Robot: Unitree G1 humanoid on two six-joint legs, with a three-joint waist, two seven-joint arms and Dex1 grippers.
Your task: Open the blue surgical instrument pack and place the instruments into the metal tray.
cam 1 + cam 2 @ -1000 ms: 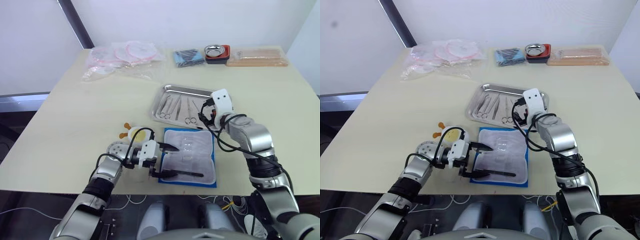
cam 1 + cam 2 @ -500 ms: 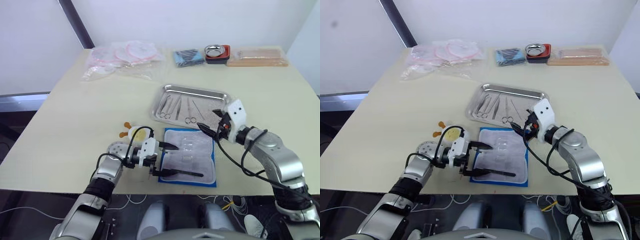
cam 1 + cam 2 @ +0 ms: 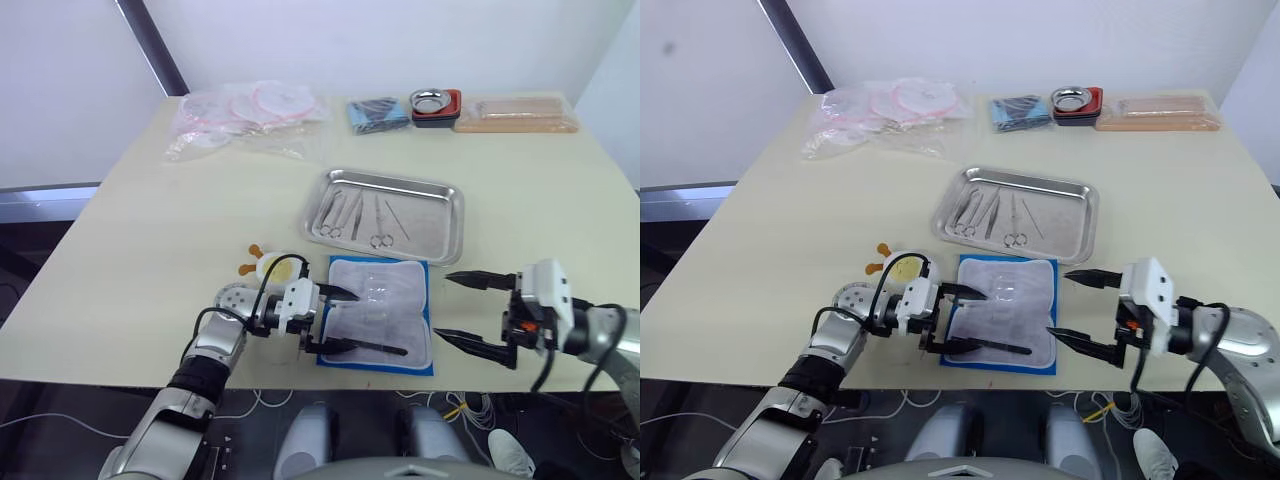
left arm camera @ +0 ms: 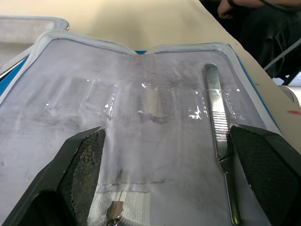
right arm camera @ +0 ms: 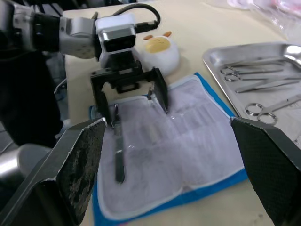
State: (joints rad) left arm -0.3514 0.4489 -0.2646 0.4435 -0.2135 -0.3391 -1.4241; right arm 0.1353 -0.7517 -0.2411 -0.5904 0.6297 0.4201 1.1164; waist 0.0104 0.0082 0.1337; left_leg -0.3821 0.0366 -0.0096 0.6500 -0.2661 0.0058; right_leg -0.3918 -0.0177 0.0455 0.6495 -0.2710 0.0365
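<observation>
The blue surgical instrument pack [image 3: 378,313] lies unfolded near the table's front edge, pale lining up. Straight tweezers [image 4: 218,122] rest on the lining at its near end. My left gripper [image 3: 338,320] is open over the pack's left edge, one finger [image 4: 82,160] on each side of the lining, and the tweezers lie just inside the near finger. My right gripper [image 3: 442,305] is open and empty just right of the pack. Behind the pack, the metal tray [image 3: 452,225] holds several instruments [image 3: 350,212], scissors and forceps among them.
A small yellow-and-white toy [image 3: 272,268] sits beside my left gripper. Along the far edge are clear bags with pink rings [image 3: 245,110], a dark blue bundle [image 3: 378,113], a round metal bowl in a red holder [image 3: 434,103] and a tan tray [image 3: 515,113].
My right gripper has pulled back from over the tray toward the front edge and now sits beside the pack's right side. The left gripper has stayed in place.
</observation>
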